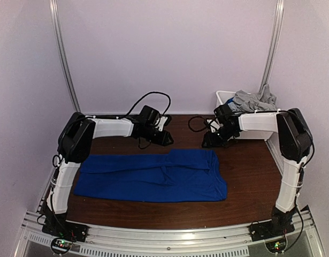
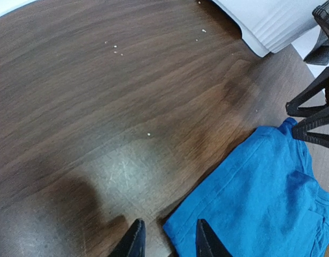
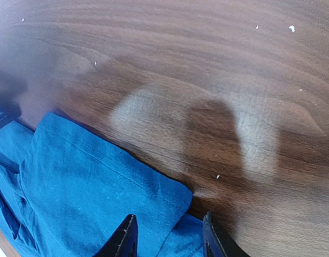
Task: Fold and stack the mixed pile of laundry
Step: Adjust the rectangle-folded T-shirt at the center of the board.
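Lying spread flat across the middle of the wooden table (image 1: 250, 176), the royal-blue garment (image 1: 153, 179) sat between the two arms, while the light-grey garments (image 1: 253, 100) were heaped in the white bin (image 1: 223, 98) at the far right corner. The left gripper (image 2: 169, 242) hung above the blue cloth's far edge, as did the right gripper (image 3: 169, 240). Each had a hemmed corner beneath its tips, fingers parted and clamping nothing.
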Controlling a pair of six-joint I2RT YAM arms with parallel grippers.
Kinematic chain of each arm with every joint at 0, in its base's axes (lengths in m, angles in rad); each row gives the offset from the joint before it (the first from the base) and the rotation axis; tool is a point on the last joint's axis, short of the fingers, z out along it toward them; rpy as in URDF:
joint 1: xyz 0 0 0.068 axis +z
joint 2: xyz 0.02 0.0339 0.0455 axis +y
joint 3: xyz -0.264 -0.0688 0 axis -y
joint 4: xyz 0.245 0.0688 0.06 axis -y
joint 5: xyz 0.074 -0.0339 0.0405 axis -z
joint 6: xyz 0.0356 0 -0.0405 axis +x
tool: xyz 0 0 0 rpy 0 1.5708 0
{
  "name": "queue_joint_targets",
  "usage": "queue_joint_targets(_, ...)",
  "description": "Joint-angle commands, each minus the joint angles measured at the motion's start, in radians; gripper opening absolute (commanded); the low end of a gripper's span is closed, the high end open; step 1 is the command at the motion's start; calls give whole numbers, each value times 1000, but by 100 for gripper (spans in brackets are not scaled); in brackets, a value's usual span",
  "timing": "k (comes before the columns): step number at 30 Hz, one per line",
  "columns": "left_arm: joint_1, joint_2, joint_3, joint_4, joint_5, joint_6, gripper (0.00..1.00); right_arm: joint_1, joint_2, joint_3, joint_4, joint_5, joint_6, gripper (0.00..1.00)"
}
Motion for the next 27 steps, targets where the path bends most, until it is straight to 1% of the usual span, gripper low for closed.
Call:
queue_joint_targets(1,-2,71,71,-37,27,-45,33,-11,28,-11,15,-37,0,40)
queue_joint_targets(11,-23,111,84,-75,16,-37,35,-15,84,-2,32,-77,14,39)
queue_joint_targets(17,-29,128,92,-75,26,-41,36,-15,109,26,31,-96,17,36)
queue_joint_targets(21,-31,134,100,-66,47,-44,31,-15,108,40,35,-115,24,32)
queue_joint_targets(23,-31,134,101,-60,55,-46,27,-15,103,46,37,-124,29,27)
queue_joint_targets(27,-32,126,112,-50,56,-43,15,-15,84,51,33,-130,31,15)
